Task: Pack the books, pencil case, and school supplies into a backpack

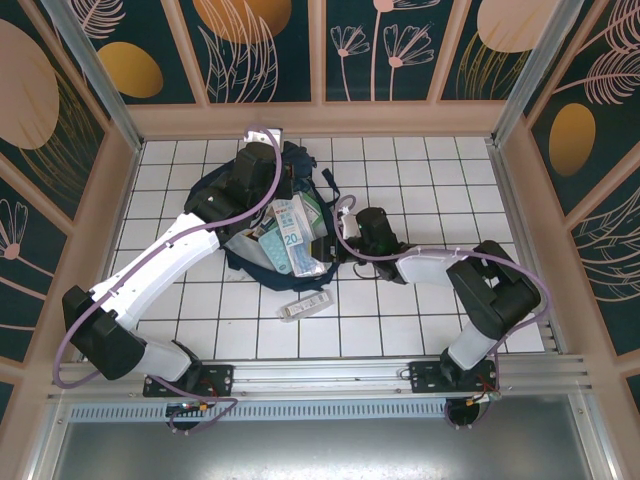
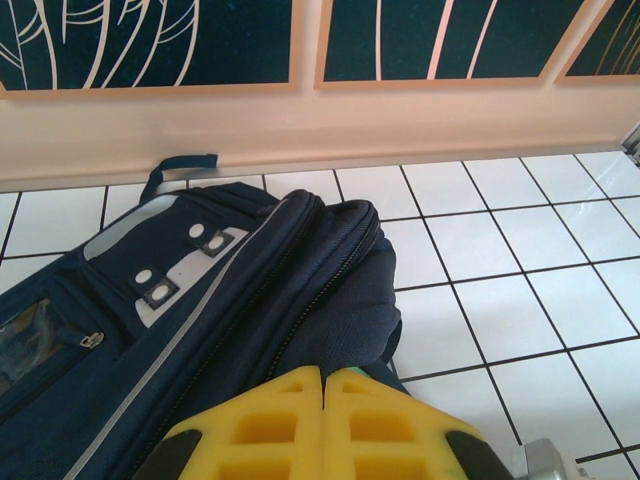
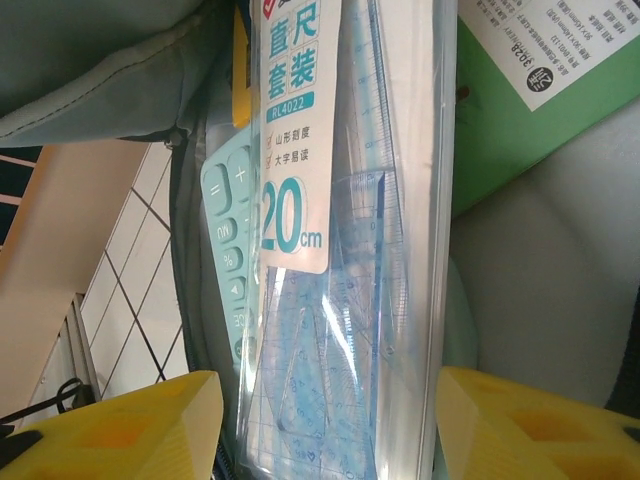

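Observation:
The navy backpack [image 1: 212, 188] lies open in the middle of the table. My left gripper [image 1: 280, 180] is shut on nothing at the backpack, its yellow fingertips [image 2: 325, 375] pressed together. The clear bluish-white packet [image 3: 340, 250] marked "20cm" rests in the opening on the mint-green calculator [image 3: 228, 220], beside a green book [image 3: 530, 130]. My right gripper [image 3: 330, 420] is open at the bag's mouth [image 1: 335, 240], one finger on either side of the packet [image 1: 290, 240]. The slim white-grey bar [image 1: 305, 305] lies on the tiles in front of the bag. The pencil case is out of view.
The white tiled table [image 1: 430, 180] is fenced by low beige walls [image 1: 320, 118] at the back and sides. Both arms reach in from the near rail [image 1: 330, 375]. Open tiles lie to the right of the bag [image 2: 500, 260].

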### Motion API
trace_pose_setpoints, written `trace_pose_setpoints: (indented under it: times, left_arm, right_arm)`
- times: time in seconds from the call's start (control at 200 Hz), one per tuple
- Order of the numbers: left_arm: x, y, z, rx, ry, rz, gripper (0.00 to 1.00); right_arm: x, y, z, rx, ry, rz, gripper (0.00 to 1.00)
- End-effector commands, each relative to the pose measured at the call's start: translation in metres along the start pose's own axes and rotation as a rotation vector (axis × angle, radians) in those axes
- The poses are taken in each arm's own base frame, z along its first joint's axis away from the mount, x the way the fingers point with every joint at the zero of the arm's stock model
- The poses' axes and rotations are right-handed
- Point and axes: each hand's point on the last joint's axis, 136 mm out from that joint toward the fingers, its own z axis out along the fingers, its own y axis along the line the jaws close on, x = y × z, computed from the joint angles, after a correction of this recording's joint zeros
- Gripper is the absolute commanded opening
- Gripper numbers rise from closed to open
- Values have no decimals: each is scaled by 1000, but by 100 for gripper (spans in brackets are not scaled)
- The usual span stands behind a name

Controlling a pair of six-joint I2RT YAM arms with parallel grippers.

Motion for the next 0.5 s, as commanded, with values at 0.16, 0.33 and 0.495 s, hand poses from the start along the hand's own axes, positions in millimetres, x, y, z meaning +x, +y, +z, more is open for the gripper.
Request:
trace_pose_setpoints:
  times: [0.16,0.33,0.495]
  left_arm:
    - [-61,-12,-25,59,-191,-64,0]
    - [-59,-13,-23,61,-186,-64,0]
    - [-58,-14,-22,64,-185,-64,0]
  right_arm:
    - [24,3,13,-30,79,8,55]
    - [24,2,19,20,83,-7,55]
    - [25,3,24,9,101,-11,46]
